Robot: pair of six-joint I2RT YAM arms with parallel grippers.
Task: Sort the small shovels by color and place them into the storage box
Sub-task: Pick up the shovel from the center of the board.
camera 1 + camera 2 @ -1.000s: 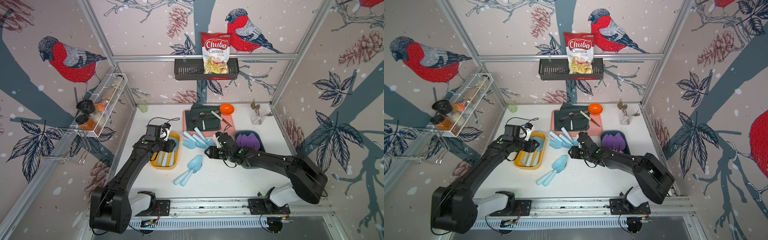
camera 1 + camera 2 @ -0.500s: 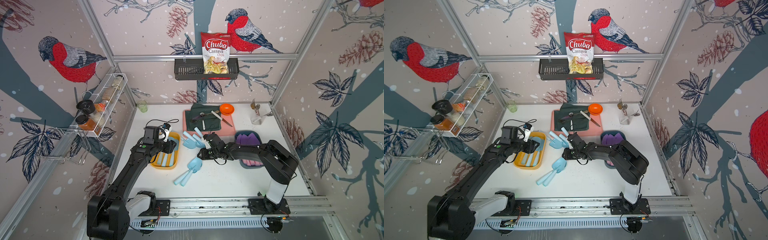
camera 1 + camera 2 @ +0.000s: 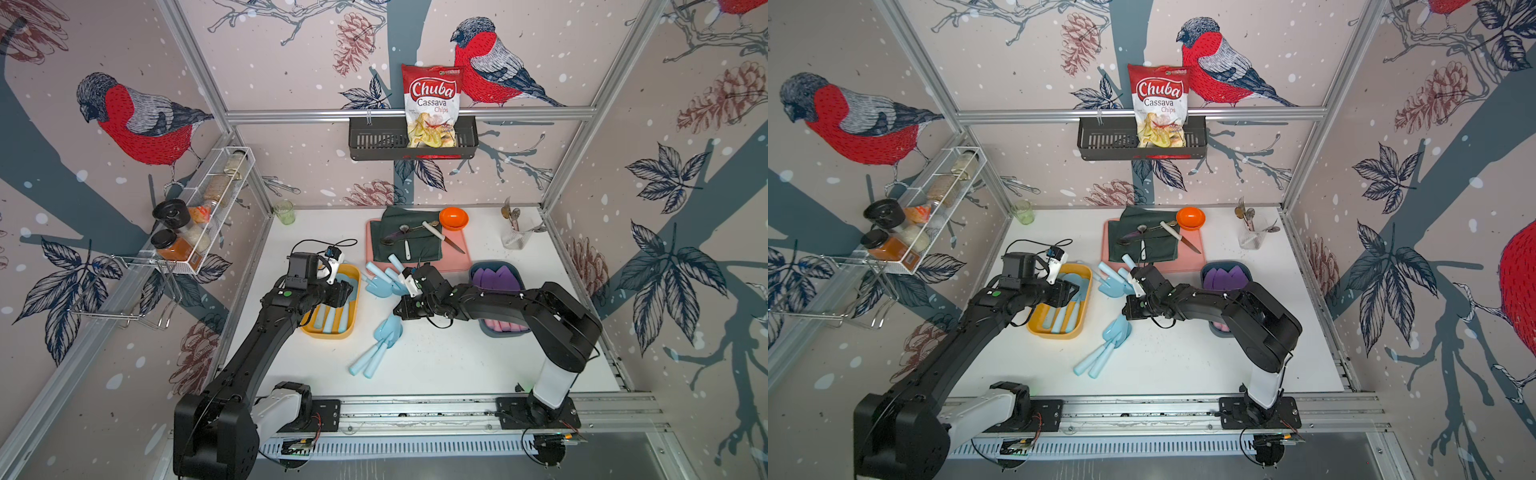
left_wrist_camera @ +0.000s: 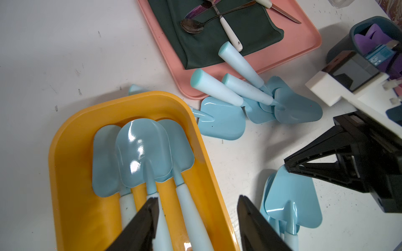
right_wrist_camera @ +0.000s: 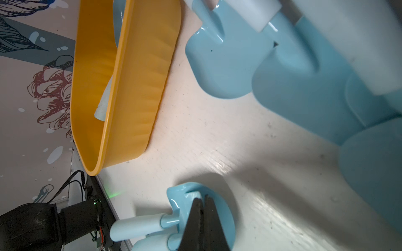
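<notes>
Sorting is under way, and the light-blue pile is what is being worked on. Three blue shovels (image 4: pixel 143 152) are seen lying blade-up inside the yellow box (image 4: pixel 65 134), and the left gripper (image 4: pixel 196 198) is held just above their handles with its jaws parted and nothing between them. The purple shovels (image 3: pixel 496 278) are stacked in the dark box (image 3: pixel 490 264) on the far side of the right arm. On the bare table a pair of blue shovels (image 3: pixel 386 332) is left lying together, and a cluster of four more (image 4: pixel 221 117) is heaped against the edge of the pink tray (image 3: pixel 459 259). The right gripper (image 5: pixel 203 197) is brought low onto the blade of the pair, jaws pressed together; whether the thin blade rim is pinched between them cannot be told from the wrist view. The step in hand is judged to be the pick-up of a blue shovel from that pair. A clean lift of only one shovel is called for next, since the two are nested, followed by a carry across to the yellow box, where room beside the left gripper must be found.
</notes>
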